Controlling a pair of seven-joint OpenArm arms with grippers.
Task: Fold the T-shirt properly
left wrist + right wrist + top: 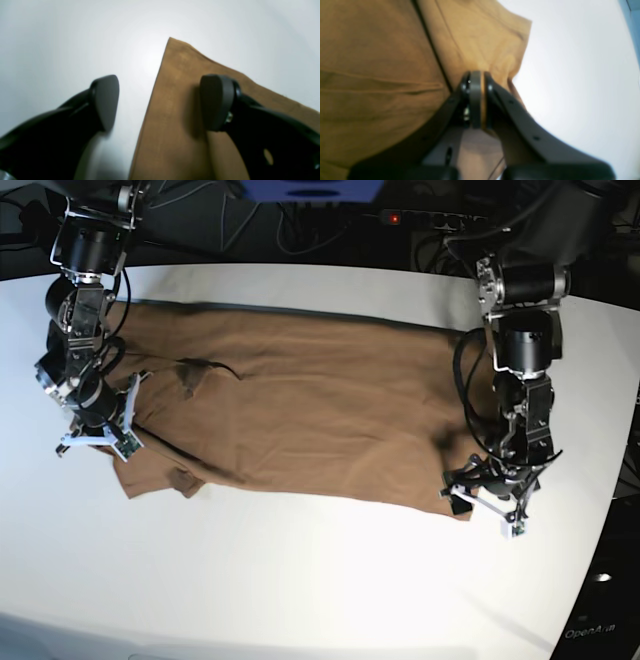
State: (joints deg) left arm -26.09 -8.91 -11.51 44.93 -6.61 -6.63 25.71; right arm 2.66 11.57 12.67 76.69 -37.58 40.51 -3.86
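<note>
The tan T-shirt [300, 410] lies spread lengthwise across the white table [300, 580]. My left gripper [485, 505] is at the shirt's near right corner in the base view. In the left wrist view it [160, 100] stands open and holds nothing: one pad [216, 102] is over a flat corner of the T-shirt [172, 105], the other pad [106, 100] over bare table. My right gripper [95, 442] is at the shirt's left end. Seen from the right wrist, it [480, 100] is shut on a bunched fold of the T-shirt [382, 75], and a strip of cloth shows between the pads.
Dark cables and a power strip with a red light [400, 218] run behind the table's far edge. Bare white tabletop [62, 37] lies in front of the shirt and to its right. The table's right edge curves past the left arm.
</note>
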